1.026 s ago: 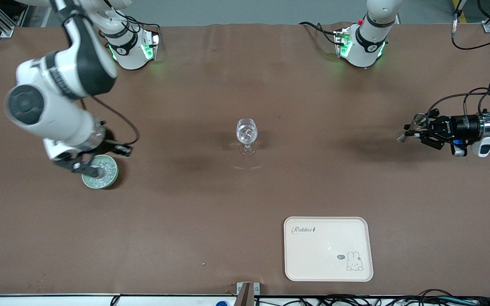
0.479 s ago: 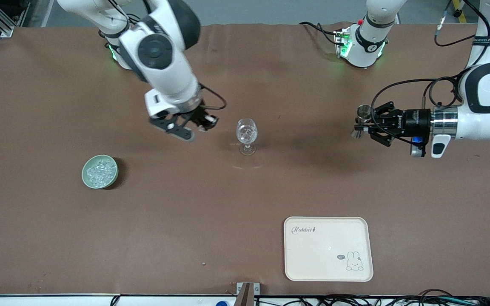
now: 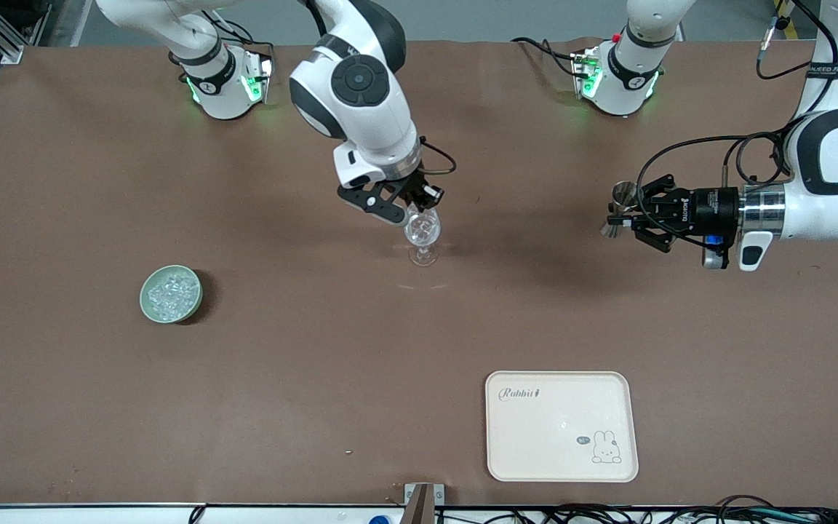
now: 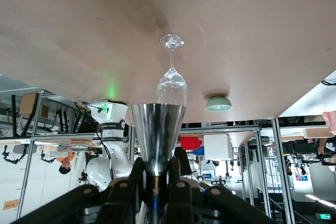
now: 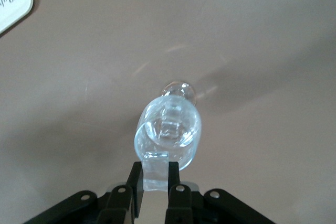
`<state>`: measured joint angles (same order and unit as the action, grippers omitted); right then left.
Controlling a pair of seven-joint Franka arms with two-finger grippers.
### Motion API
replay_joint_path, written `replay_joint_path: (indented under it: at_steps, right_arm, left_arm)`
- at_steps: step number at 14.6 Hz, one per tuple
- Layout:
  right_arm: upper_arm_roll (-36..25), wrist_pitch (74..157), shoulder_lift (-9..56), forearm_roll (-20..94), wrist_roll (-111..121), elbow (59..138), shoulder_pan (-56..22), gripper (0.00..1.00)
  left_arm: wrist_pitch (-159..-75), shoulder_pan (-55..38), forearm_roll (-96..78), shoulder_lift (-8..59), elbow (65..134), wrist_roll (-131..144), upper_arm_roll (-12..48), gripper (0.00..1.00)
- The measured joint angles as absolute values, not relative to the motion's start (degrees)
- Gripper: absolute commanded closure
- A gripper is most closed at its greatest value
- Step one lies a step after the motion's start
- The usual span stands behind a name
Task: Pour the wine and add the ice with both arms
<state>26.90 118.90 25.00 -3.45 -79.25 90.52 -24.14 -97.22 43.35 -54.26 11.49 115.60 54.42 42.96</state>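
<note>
Hovering over the rim of the glass (image 3: 423, 231), right gripper (image 3: 410, 209), fingers (image 5: 137, 181) pinched on one ice cube (image 5: 155, 174); cube poised just at the mouth of the glass (image 5: 169, 129), more cubes already lying inside the glass bowl. Standing upright mid-surface, glass itself, untouched by either gripper.

Clamped by the waist in the left gripper (image 3: 626, 218), silver jigger (image 3: 617, 209), held in the air over bare surface (image 3: 390, 349) toward the left arm's end, well apart from the glass. Seen from the left wrist: jigger (image 4: 157, 140) gripped between the fingers (image 4: 122, 192), upper cone flaring toward the glass (image 4: 171, 80), no liquid to be made out.

Heaped in the green bowl (image 3: 171, 293), remaining ice (image 3: 170, 292), glinting white; bowl resting toward the right arm's end, nearer the camera than the glass, also visible in the left wrist view (image 4: 219, 103).

Lying near the front edge, cream tray (image 3: 561, 426) with a rabbit print, closer to the left arm's end, nothing on it.
</note>
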Motion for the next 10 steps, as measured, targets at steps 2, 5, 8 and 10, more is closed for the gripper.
replay_joint_path:
  at_steps: [2,5,8,10]
  right_arm:
    - [26.9,119.1,25.4,-3.5,-79.6,90.4,-24.4,0.99]
    - [26.7,119.1,25.5,-3.5,-79.6,90.2,-24.4,0.99]
    - [26.7,119.0,25.5,-3.5,-79.6,90.1,-24.4,0.99]
    - [26.3,117.6,25.5,-3.7,-79.2,89.5,-23.8,1.0]
  left_arm:
    - [-97.2,39.2,-54.7,11.5,115.6,54.4,39.1,0.99]
    - [-97.2,36.8,-55.0,11.5,115.3,54.5,36.3,0.99]
    - [-97.3,34.5,-55.5,11.5,114.5,55.6,35.2,0.99]
    - [-99.1,28.3,-56.6,11.4,114.1,57.5,32.3,0.99]
